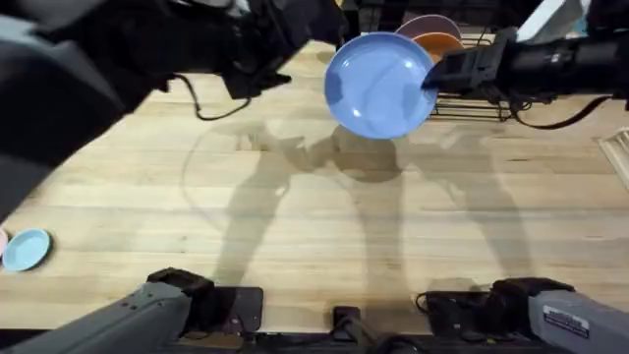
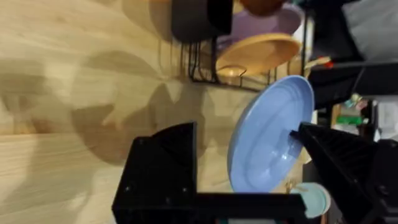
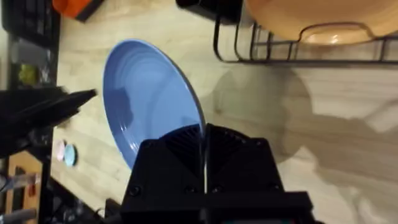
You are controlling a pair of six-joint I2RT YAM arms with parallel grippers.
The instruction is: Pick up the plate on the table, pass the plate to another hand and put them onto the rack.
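Observation:
The light-blue plate [image 1: 378, 84] hangs tilted above the far middle of the table [image 1: 295, 226], just in front of the rack [image 1: 472, 103]. My right gripper [image 1: 434, 74] is shut on the plate's right rim; in the right wrist view the fingers [image 3: 180, 146] pinch the plate [image 3: 143, 106] edge-on. My left gripper [image 1: 275, 77] is open and hovers to the left of the plate, apart from it. In the left wrist view the plate [image 2: 267, 137] shows beyond its spread fingers [image 2: 165, 165].
The black wire rack [image 2: 199, 68] holds an orange plate [image 1: 439, 44] and a purple plate [image 1: 428, 25] standing in its slots. A small light-blue dish [image 1: 25, 249] lies at the table's near left edge. Both arm bases sit along the front edge.

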